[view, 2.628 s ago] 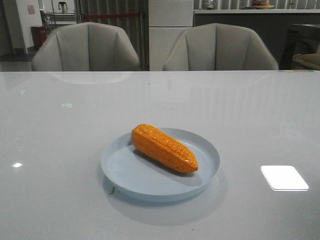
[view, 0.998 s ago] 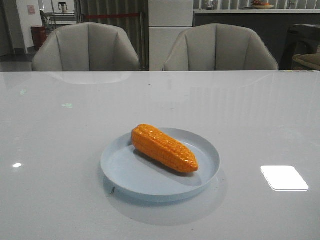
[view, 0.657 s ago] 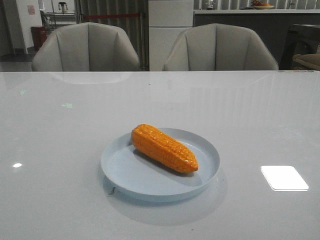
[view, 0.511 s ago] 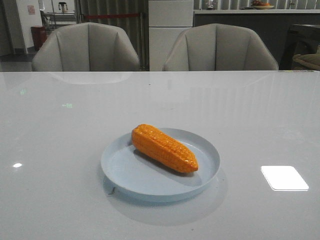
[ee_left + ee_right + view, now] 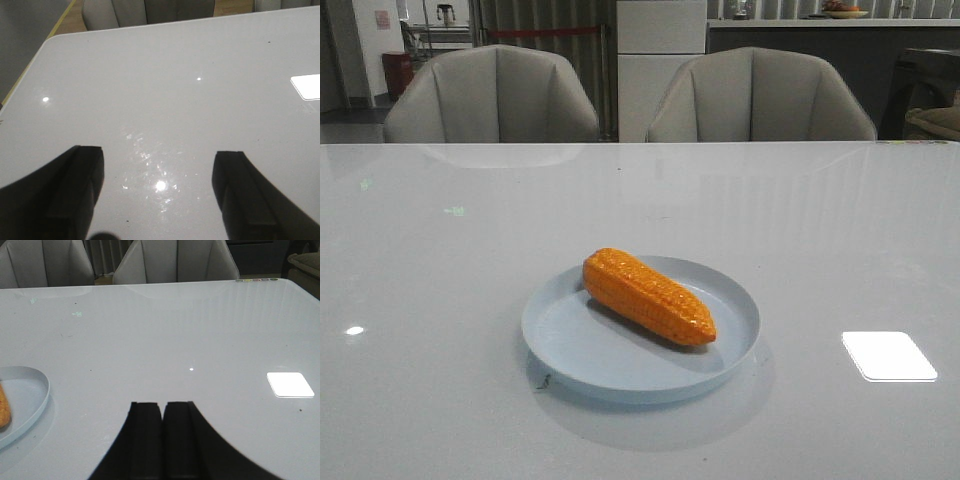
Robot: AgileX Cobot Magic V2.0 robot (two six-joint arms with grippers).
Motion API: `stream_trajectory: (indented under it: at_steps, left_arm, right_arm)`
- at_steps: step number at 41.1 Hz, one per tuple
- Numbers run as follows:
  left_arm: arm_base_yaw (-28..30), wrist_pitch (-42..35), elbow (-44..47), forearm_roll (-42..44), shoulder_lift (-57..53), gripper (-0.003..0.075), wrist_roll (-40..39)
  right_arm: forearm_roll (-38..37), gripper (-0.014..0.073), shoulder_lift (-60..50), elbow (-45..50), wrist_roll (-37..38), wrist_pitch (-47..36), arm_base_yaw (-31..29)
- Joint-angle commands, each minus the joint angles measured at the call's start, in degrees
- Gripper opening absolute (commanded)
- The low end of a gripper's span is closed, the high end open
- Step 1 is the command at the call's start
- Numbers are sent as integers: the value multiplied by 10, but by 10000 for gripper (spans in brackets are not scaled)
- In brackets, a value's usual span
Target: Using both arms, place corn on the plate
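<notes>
Front view: corn [image 5: 648,296] lies on plate [image 5: 725,345].

The surface [image 5: 840,230] is gleaming glossy and smooth; the corn [image 5: 648,296] is looking bumpy plastic, the plate [image 5: 570,345] shining glossy.

Dim, grey indoor light. Glossy table [image 5: 800,230] mirrors a bright rectangular glare patch [image 5: 888,355], probably an overhead lamp; soft shadow under plate [image 5: 735,300]. Wrist views slightly soft.
</notes>
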Motion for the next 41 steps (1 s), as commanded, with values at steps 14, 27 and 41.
stream_trajectory:
  at_steps: [14, 27, 41]
  left_arm:
    - [-6, -47, 12, -3, -34, 507, -5]
    - [-6, -47, 72, 8, -246, 262, -5]
    - [-6, -42, 120, 23, -439, 97, -5]
  right_arm:
    - [2, 57, -9, -13, -6, -46, -3]
    - [2, 57, -9, -13, -6, -46, -3]
    - [2, 57, -9, -13, -6, -46, -3]
